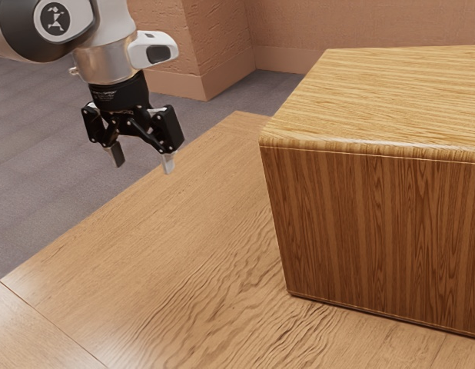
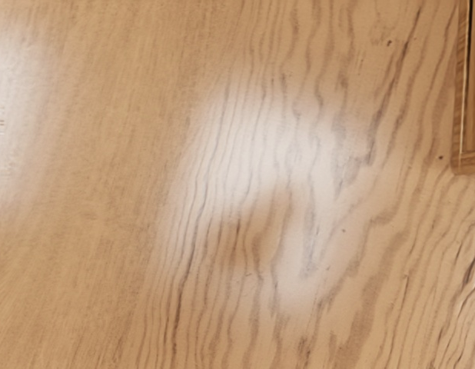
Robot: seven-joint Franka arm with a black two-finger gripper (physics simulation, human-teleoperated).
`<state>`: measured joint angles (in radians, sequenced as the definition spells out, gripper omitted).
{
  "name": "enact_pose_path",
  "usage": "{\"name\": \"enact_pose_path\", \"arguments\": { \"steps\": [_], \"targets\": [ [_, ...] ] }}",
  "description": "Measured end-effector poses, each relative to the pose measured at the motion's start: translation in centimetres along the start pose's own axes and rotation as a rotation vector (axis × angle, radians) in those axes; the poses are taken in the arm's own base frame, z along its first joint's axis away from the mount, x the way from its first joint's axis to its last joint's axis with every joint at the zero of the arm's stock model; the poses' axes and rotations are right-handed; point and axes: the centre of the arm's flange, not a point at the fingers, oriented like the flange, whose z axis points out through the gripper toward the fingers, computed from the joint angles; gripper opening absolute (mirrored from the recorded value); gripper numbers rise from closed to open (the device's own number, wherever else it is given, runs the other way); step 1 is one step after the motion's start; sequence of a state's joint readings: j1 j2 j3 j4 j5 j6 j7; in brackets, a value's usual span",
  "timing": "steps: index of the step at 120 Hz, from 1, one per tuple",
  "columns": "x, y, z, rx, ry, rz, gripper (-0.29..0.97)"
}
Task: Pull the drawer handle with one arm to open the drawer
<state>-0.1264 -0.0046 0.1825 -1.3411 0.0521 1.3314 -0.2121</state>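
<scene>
Wood-grained bench (image 1: 184, 269) is lying nearest to the camera, and its pale boards are running away from the front edge toward the far corner. In the wrist view the same bench surface (image 2: 222, 192) is lying under the hand, with a bright patch of light reflecting on it.

Further in, the drawer cabinet (image 1: 376, 223) is standing on the bench at the exterior view's right. It is a wooden box, and its front face is showing plain vertical grain. One lower corner of the drawer cabinet (image 2: 470, 92) is showing in the wrist view, resting on the bench.

At about the same depth, the end effector (image 1: 142, 161) is hanging in the air by the bench's edge at the exterior view's left, well apart from the drawer cabinet. Its two black fingers are pointing down and standing apart, and they are gripping nothing.

Beyond that edge a grey floor (image 1: 38, 192) is spreading out, and a tan wall (image 1: 360, 23) is closing the room behind it.
</scene>
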Motion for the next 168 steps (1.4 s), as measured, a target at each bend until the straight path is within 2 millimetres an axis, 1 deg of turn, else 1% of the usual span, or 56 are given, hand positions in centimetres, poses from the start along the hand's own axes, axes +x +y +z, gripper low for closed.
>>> {"name": "enact_pose_path", "arguments": {
  "steps": [34, 38, 41, 47, 54, 61, 69, 76, 87, 99, 104, 114, 121, 126, 130, 138, 152, 160, 168],
  "targets": [
    [0.0, -0.2, -0.2, 0.001, 0.004, -0.004, 0.68],
    [-0.1, -0.4, -1.2, -0.001, 0.031, -0.005, 0.68],
    [-0.6, -0.5, -2.7, -0.007, 0.065, -0.005, 0.68],
    [-2.2, -1.0, -6.2, -0.028, 0.139, -0.002, 0.68],
    [-4.0, -0.8, -9.1, -0.052, 0.202, 0.014, 0.68],
    [-5.2, 0.1, -10.4, -0.069, 0.230, 0.041, 0.68],
    [-5.7, 0.7, -10.8, -0.078, 0.237, 0.060, 0.68],
    [-5.6, 0.6, -10.6, -0.077, 0.232, 0.058, 0.68],
    [-4.7, 0.5, -9.6, -0.068, 0.207, 0.049, 0.68],
    [-4.5, 0.9, -8.9, -0.069, 0.188, 0.057, 0.68],
    [-4.6, 1.4, -7.8, -0.077, 0.164, 0.069, 0.68],
    [-6.4, 1.2, -4.1, -0.100, 0.124, 0.090, 0.68],
    [-7.1, 0.8, -1.5, -0.104, 0.117, 0.091, 0.68],
    [-7.3, 0.8, 0.0, -0.108, 0.125, 0.093, 0.68],
    [-7.1, 0.9, 0.6, -0.111, 0.141, 0.094, 0.68],
    [-6.4, 1.2, 0.9, -0.120, 0.188, 0.094, 0.68],
    [-4.3, 1.5, 1.6, -0.127, 0.249, 0.082, 0.68],
    [-2.7, 2.1, 1.1, -0.129, 0.287, 0.080, 0.68],
    [-2.0, 2.9, 0.2, -0.136, 0.325, 0.089, 0.68]
  ]
}}
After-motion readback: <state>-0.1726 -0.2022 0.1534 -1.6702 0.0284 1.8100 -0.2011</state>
